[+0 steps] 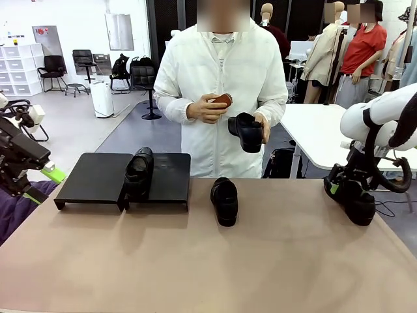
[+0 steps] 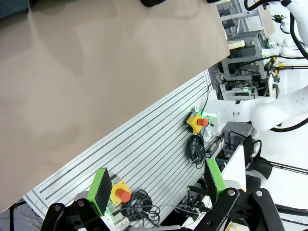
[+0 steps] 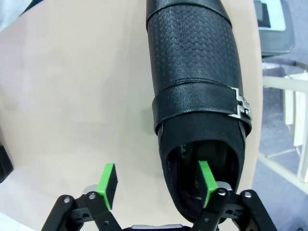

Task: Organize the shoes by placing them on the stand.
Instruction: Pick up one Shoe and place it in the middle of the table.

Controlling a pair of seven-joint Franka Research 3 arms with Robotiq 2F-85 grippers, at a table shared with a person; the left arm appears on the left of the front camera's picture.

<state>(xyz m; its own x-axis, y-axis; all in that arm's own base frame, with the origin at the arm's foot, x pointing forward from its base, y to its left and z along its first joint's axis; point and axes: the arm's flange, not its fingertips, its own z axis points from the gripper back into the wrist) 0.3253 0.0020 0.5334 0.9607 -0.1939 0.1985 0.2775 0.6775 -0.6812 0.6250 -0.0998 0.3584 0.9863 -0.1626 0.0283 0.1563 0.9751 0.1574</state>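
Now the right hand point(image 3: 156, 179) straddles a shoe's point(image 3: 195, 72) side wall at three o'clock on the bench point(image 1: 195, 261), unclenched; the left hand point(image 2: 158, 185) hangs released at nine o'clock.

Front view: bright, even overhead room light, no glare. Short soft shadows lie under the stand point(image 1: 98, 176) and beside the middle shoe point(image 1: 225, 201) on the bench point(image 1: 195, 267); focus is sharp.
Left wrist view: faint broad shadows cross the bench top, and the white background at right is blown out.
Right wrist view: soft sheen on the near shoe point(image 3: 192, 72), leather grain crisp, its opening dark; wide-angle stretch toward the edges
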